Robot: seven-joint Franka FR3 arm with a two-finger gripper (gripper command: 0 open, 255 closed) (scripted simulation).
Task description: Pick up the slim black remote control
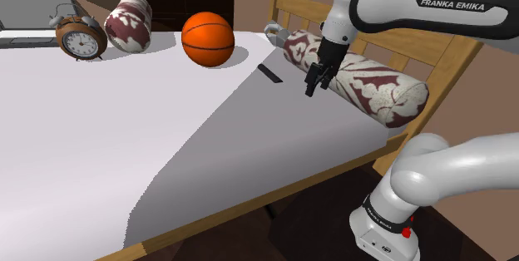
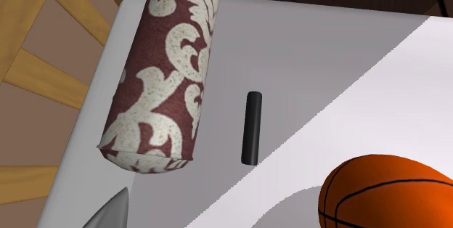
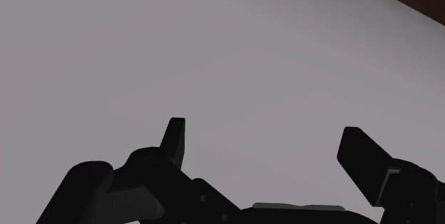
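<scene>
A slim black remote [image 1: 270, 74] lies flat on the white bed sheet [image 1: 125, 126], between the orange basketball and the patterned bolster. The second exterior view shows the remote [image 2: 251, 127] lying parallel to the bolster, a small gap apart. My black gripper [image 1: 313, 87] hangs above the sheet, to the right of the remote in the shoulder view and just in front of the bolster. In the wrist view its fingers [image 3: 175, 140] stand wide apart, the gripper [image 3: 264, 151] open over bare grey sheet with nothing between them.
A maroon-and-cream bolster [image 1: 358, 76] lies along the wooden headboard [image 1: 416, 47]. An orange basketball [image 1: 208, 39], a second patterned roll [image 1: 129, 22], an alarm clock [image 1: 81, 38] and a laptop [image 1: 29, 10] sit at the back of the bed. The bed's front edge drops off toward the stand.
</scene>
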